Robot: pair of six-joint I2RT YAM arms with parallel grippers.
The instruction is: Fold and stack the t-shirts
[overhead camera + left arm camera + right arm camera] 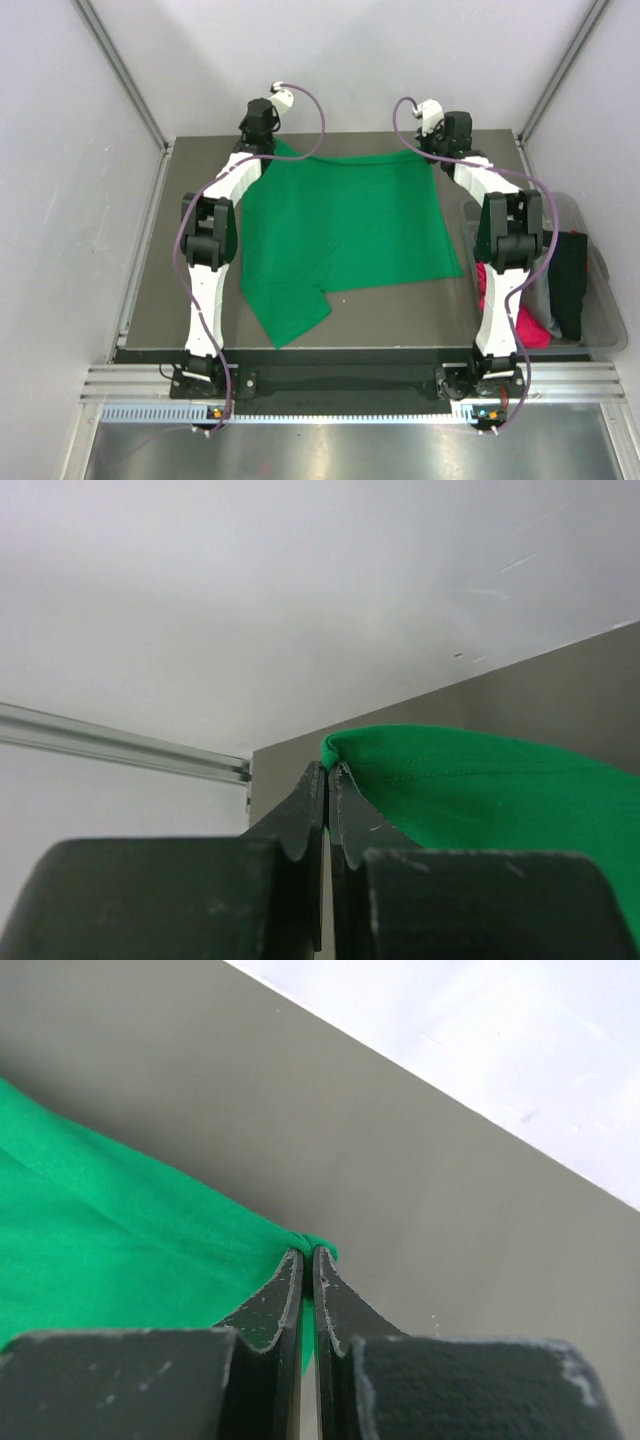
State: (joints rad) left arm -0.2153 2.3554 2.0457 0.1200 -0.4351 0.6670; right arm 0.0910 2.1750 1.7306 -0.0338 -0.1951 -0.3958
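Note:
A bright green t-shirt [340, 225] lies spread over the grey table [400, 305], one sleeve pointing toward the near edge. My left gripper [268, 143] is at the shirt's far left corner, shut on the green hem [420, 770] that shows at its fingertips [328, 767]. At the far right corner my right gripper [437, 150] is shut on a pinch of the same green fabric [120, 1230], which bunches at its tips [308, 1250]. More t-shirts, magenta-pink [525, 325] and black [570, 280], lie in a bin at the right.
A clear plastic bin [600, 300] stands on the table's right side beside my right arm. Enclosure walls and aluminium posts [125, 75] close in the back and sides. The table's far edge [560, 670] runs just beyond both grippers.

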